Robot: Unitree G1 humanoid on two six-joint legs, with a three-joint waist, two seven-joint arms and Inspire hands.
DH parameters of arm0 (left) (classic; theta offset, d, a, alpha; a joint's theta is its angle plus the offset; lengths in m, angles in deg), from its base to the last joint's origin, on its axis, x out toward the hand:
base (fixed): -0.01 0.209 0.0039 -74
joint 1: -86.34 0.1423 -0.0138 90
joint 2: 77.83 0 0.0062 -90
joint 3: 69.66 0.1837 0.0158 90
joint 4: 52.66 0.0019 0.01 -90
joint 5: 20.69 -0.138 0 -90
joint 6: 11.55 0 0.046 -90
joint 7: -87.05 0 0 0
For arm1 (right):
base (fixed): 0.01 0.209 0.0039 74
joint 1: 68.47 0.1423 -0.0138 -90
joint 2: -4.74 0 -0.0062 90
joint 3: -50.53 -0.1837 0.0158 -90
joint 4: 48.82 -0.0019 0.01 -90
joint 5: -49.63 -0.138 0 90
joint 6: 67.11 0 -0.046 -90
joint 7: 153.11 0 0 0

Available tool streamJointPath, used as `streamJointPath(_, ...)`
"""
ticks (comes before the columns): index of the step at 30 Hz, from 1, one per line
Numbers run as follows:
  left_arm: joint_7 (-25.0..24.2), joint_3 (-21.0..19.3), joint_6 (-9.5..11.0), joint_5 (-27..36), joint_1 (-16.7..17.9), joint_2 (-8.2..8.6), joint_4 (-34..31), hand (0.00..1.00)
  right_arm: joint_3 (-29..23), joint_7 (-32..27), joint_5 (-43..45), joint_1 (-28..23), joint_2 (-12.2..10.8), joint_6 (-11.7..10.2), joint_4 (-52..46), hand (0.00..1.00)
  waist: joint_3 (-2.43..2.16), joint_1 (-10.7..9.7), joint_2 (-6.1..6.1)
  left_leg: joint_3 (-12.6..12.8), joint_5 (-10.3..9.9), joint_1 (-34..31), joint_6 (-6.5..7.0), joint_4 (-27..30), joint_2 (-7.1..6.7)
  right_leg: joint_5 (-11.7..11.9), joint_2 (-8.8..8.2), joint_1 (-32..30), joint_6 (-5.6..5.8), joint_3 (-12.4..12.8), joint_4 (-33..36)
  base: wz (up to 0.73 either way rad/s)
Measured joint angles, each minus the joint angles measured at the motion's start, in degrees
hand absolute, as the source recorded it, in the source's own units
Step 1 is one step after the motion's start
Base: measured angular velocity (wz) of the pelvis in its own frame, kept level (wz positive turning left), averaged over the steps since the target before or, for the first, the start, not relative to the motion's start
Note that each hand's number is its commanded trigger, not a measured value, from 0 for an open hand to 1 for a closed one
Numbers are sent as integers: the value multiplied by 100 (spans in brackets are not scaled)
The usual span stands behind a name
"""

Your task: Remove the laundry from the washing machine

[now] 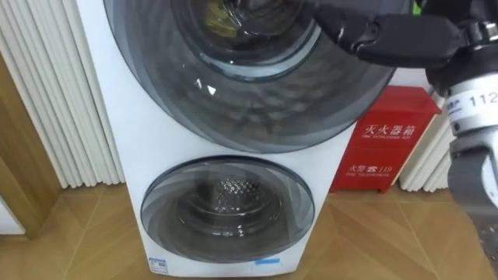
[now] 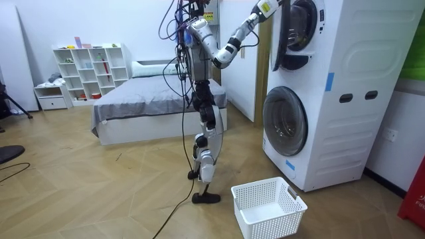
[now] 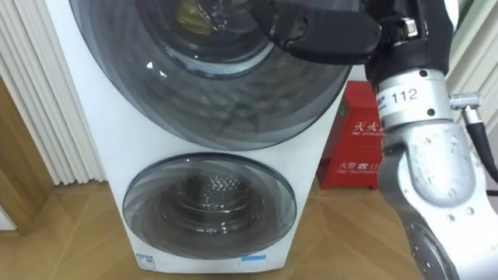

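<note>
Step in hand is judged to be opening the upper door (image 1: 257,101); the drum is not yet reached. The door should be swung fully clear before anything is reached for, and the pull kept along the hinge arc so contact isn't lost. The basket (image 2: 269,206) is set on the floor just beside the feet, well below the drum, so any drop should be aimed down there.

The right hand (image 3: 327,33) is laid on the door near its top right. Its fingers are stretched roughly straight across the glass and nothing is clasped. Whether the fingertips are hooked over the rim cannot be told.

In the room view the door is seen standing partly out from the washer (image 1: 128,148). The clothes (image 1: 220,22) are taken to be the yellowish patch seen through the glass, inside the upper drum, untouched. The lower door (image 1: 227,206) is closed. A red box (image 1: 385,140) is stood behind the washer on the right, clear of the arm.
</note>
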Motion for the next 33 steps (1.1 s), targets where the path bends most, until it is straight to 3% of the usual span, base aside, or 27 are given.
streamJointPath(3,-64,109,92,-1,-133,2,0,0,22,220,-2,0,-27,-114,-175,0,21,-10,54,0,0,-13,0,6,3,22,3,-14,-3,6,1,0)
streamJointPath(9,-200,106,196,6,-162,1,-46,0,19,574,-37,13,-29,-268,-404,0,-14,-32,93,13,0,-90,0,18,3,42,4,-96,-4,22,13,0)
streamJointPath(21,-379,105,215,331,-215,-15,-49,0,-97,1074,-389,15,-30,-441,-370,0,3,-104,74,21,0,-67,1,35,9,42,6,-107,-5,41,7,0)
streamJointPath(25,-378,118,214,551,-267,-45,-47,0,-129,1228,-394,-185,-39,-606,-337,0,36,-93,32,25,0,-76,1,53,20,45,18,-106,-10,49,12,0)
streamJointPath(33,-358,119,215,600,-273,-80,-47,0,-154,1538,-381,-438,-98,-865,-218,0,42,-49,29,85,3,-23,-9,-3,43,76,55,-97,-24,137,15,-4)
